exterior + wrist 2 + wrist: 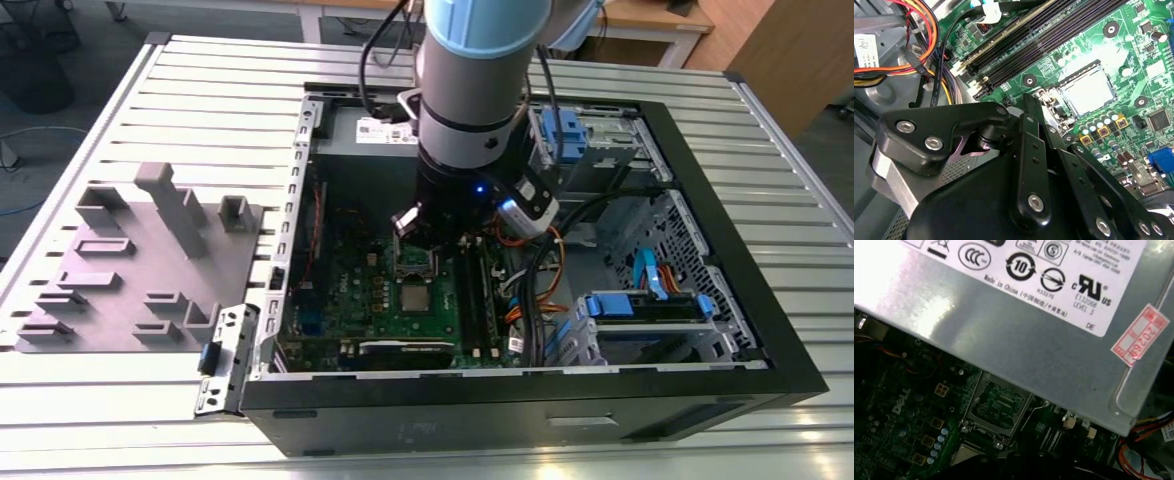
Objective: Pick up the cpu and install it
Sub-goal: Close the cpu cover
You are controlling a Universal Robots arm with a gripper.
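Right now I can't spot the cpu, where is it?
The cpu lies in its socket on the green motherboard, beside the memory slots in the second wrist view; in the exterior view it sits just below the claw.

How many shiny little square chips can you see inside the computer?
1. The cpu lies flat in its socket on the green board, near the middle of the open case. Another could be hidden under the arm.
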